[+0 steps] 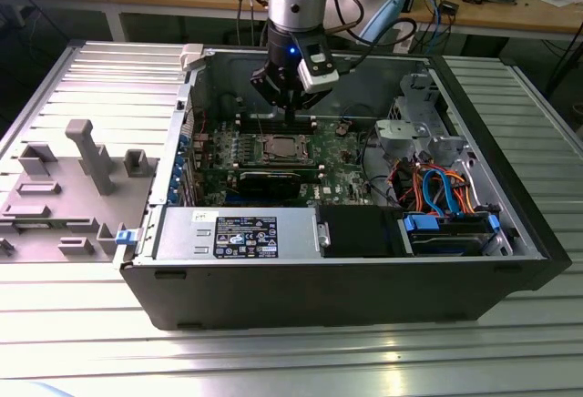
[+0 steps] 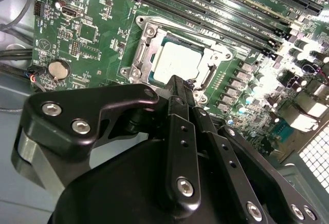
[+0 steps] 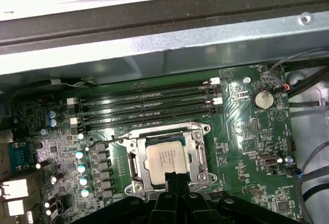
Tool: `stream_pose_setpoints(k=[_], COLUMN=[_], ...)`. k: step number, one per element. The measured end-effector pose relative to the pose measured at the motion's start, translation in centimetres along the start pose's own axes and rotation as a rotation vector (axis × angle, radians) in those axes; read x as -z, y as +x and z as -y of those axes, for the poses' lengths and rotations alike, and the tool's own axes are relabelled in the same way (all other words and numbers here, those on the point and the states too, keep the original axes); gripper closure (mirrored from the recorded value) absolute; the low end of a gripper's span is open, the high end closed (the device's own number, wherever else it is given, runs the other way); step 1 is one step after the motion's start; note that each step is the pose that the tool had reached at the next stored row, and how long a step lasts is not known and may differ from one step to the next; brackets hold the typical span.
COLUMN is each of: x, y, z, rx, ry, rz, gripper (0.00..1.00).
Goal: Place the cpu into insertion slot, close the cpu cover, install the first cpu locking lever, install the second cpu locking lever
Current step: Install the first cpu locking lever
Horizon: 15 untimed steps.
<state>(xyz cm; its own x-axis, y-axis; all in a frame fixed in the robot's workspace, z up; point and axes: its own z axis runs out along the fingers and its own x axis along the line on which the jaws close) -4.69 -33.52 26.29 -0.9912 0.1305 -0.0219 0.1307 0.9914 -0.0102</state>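
I saw the cpu (image 3: 166, 157) seated in the slot (image 2: 143, 54), with the cover (image 3: 198, 154) lying flat around it. The gripper (image 3: 174, 179) hung just above the slot's edge, fingers pressed together and gripping nothing, inside the case (image 1: 364, 279).

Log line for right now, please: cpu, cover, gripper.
cpu: seated in insertion slot | cpu cover: down over it | gripper: shut, tips at cover edge

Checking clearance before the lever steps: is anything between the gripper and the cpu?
Nothing visible does. In the first wrist view the gripper sits at the edge of the cpu cover, whose frame lies around the seated cpu; nothing crosses between them.
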Motion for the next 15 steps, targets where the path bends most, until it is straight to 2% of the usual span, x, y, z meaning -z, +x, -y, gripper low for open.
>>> stream_pose_setpoints(k=[5,15], x=[0.0,0.0], y=[0.02,0.02], z=[0.0,0.0], rx=[0.041,0.042], ry=[-0.0009,-0.0009], rz=[0.0004,0.0004], gripper=[0.89,0.89])
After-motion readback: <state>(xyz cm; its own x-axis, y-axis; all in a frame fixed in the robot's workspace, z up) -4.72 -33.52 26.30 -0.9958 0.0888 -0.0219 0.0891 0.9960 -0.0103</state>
